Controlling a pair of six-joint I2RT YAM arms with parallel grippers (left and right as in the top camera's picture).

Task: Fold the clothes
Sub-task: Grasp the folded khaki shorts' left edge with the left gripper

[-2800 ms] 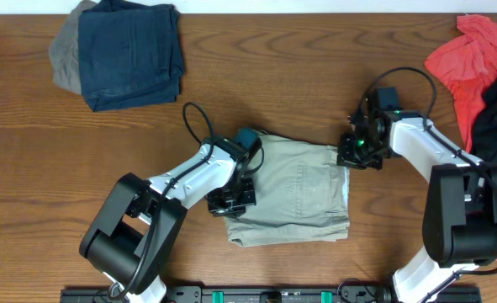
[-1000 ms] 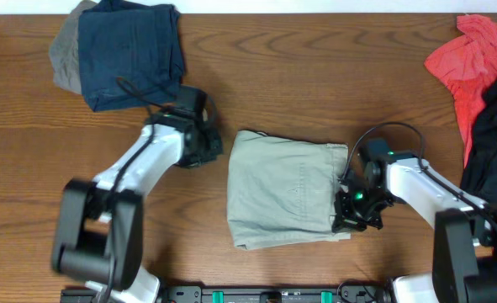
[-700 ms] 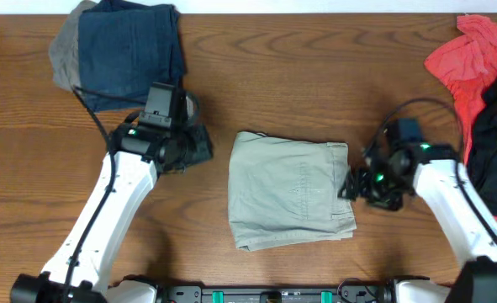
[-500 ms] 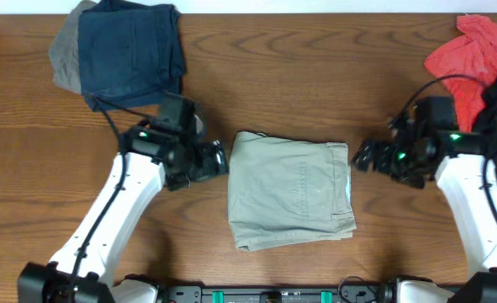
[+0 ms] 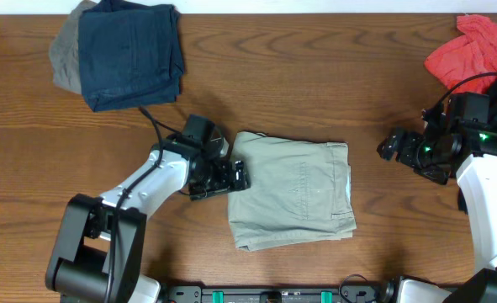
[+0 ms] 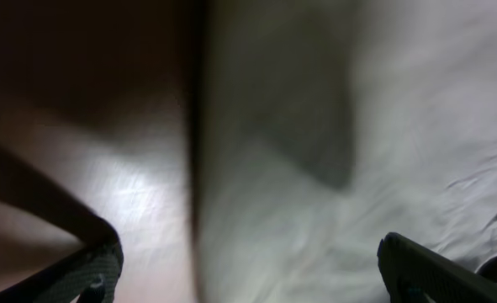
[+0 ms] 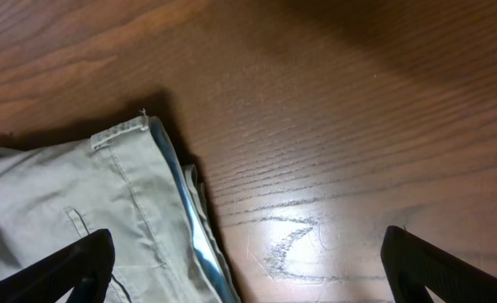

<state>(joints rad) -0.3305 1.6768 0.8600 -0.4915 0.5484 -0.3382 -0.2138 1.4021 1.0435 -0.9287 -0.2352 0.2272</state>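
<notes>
**Folded pale khaki-grey cotton shorts (image 5: pixel 290 192) at mid-table; both grippers gape wide, holding nothing.**
The left gripper (image 5: pixel 236 178) sits at the shorts' left edge: closing there may pinch only the top layer and drag the fold open. The right gripper (image 5: pixel 388 146) hangs over the bare brown wooden table (image 5: pixel 315 84), apart from them. Open wood surrounds the shorts; the dark navy folded garment (image 5: pixel 130 55) and crumpled red shirt (image 5: pixel 471 55) lie well apart.

- One pair of khaki shorts (image 5: pixel 290 198), near centre.
- One navy garment (image 5: pixel 130 52), far left.
- One red shirt (image 5: pixel 467 55), far right.
- Two claws of mine: left claw (image 5: pixel 236 177), right claw (image 5: pixel 388 146).
</notes>
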